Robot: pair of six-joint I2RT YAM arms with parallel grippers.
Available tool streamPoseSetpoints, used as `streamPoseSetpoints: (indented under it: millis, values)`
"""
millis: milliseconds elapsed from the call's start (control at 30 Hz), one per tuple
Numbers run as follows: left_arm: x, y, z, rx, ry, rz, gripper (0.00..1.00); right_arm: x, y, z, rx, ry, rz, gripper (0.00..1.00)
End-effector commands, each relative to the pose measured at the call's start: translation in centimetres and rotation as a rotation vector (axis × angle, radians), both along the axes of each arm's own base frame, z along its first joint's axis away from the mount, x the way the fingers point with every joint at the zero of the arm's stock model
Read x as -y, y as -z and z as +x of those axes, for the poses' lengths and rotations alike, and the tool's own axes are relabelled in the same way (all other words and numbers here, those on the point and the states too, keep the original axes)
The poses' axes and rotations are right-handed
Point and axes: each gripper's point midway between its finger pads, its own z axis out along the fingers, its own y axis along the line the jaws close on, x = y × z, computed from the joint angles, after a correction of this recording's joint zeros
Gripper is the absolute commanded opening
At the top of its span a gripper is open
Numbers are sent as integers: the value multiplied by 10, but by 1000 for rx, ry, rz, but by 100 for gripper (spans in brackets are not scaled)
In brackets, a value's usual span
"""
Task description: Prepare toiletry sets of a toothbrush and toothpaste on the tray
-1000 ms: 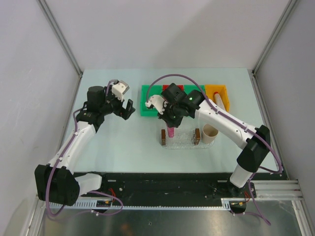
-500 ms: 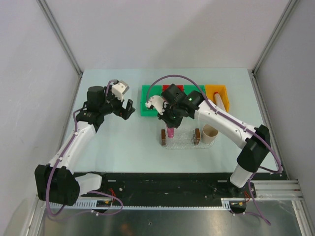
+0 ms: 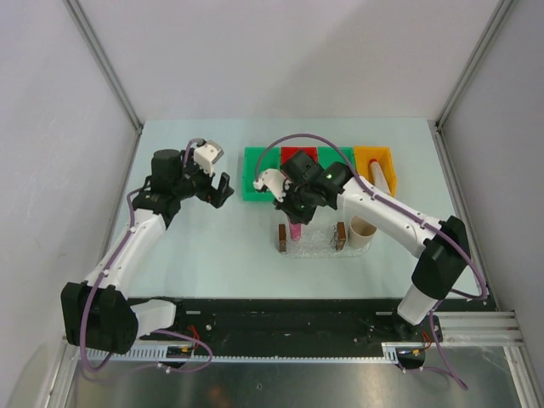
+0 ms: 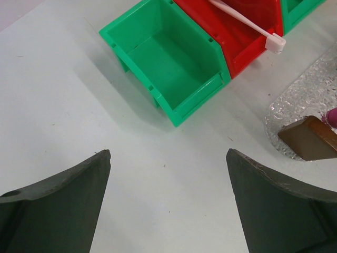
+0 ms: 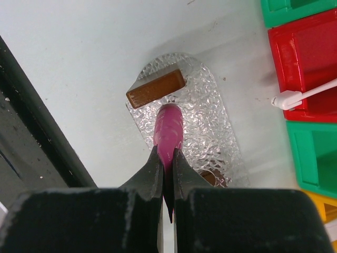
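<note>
The toothpaste (image 5: 169, 127) hangs over the tray (image 5: 210, 134), its rounded end pointing down just beside one brown handle (image 5: 156, 88). Your right gripper (image 5: 166, 158) is pinched shut on the flat tail, which is why the tube stands nearly upright instead of lying down. I can't tell whether its tip touches the bumpy surface. Held that way, it looks lined up to be laid along the tray's length once you lower and let go.

The tube itself is small, glossy magenta, narrow at the gripped end and fuller toward the tip.

The toothbrush (image 5: 308, 93) is not in the set yet. It lies in the red bin (image 5: 297, 50), its white head poking over the front lip toward the tray.

Your left gripper (image 4: 168, 168) hovers over bare table near the green bin (image 4: 168, 68), jaws spread wide and holding nothing — probably parked clear of the right arm, within reach of the brush.
</note>
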Motion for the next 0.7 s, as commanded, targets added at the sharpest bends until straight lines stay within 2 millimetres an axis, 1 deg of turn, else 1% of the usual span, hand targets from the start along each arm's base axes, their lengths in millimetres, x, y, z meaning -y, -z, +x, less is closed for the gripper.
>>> streamPoseSetpoints:
  millis: [0, 267, 300, 533, 667]
  values:
    - [2, 0, -1, -15, 1, -40, 95, -4, -25, 6, 73, -4, 87, 0]
    - [2, 2, -1, -23, 1, -39, 95, -3, -21, 9, 92, 4, 120, 0]
    - [2, 2, -1, -24, 2, -41, 95, -2, -17, 8, 87, 5, 116, 0]
    - [3, 4, 0, -27, 6, -40, 95, -6, -9, 8, 80, 0, 138, 0]
    - [3, 5, 0, -29, 5, -40, 95, -5, -4, 9, 80, 3, 134, 0]
